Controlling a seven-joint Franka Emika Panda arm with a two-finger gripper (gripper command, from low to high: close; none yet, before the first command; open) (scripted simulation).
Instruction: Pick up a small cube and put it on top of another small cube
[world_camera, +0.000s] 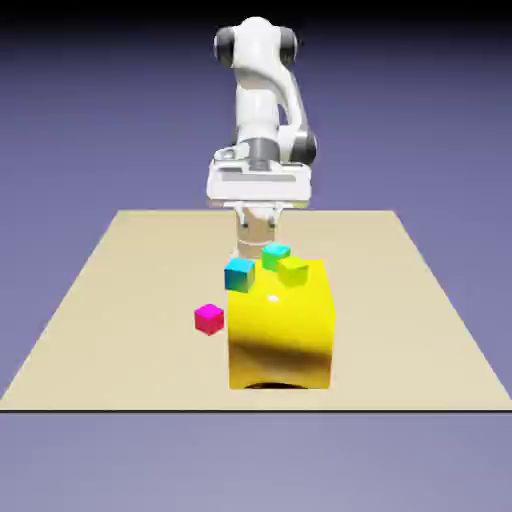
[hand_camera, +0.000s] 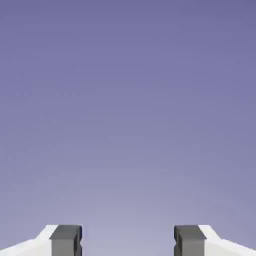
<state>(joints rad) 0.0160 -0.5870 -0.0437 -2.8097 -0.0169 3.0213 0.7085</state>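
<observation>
At the near part of the pale wooden-looking table (world_camera: 385, 330), a large glossy yellow block (world_camera: 280, 335) is seen. The task's thing, a small bright magenta-pink cube (world_camera: 209, 319), is set on the tabletop just beside the block, on the exterior view's left; no long axis is offered by its shape. Farther back, a cyan-blue cube (world_camera: 239, 275), a yellow-green cube (world_camera: 293, 271) and a turquoise cube (world_camera: 276, 256) are grouped about the block's upper far edge; their support cannot be told.

At the far side, the two-finger gripper (world_camera: 258, 220) of the white arm (world_camera: 257, 100) is held above the table. From it, the magenta-pink cube is found lower, nearer and toward the exterior view's left; a reach in that direction is probably required.

In the hand view, the fingertips are shown well apart, with nothing held between them, a gap less readily judged in the exterior view. Only blue-violet backdrop (hand_camera: 128, 110) is seen beyond; by that view alone, the cube cannot be located.
</observation>
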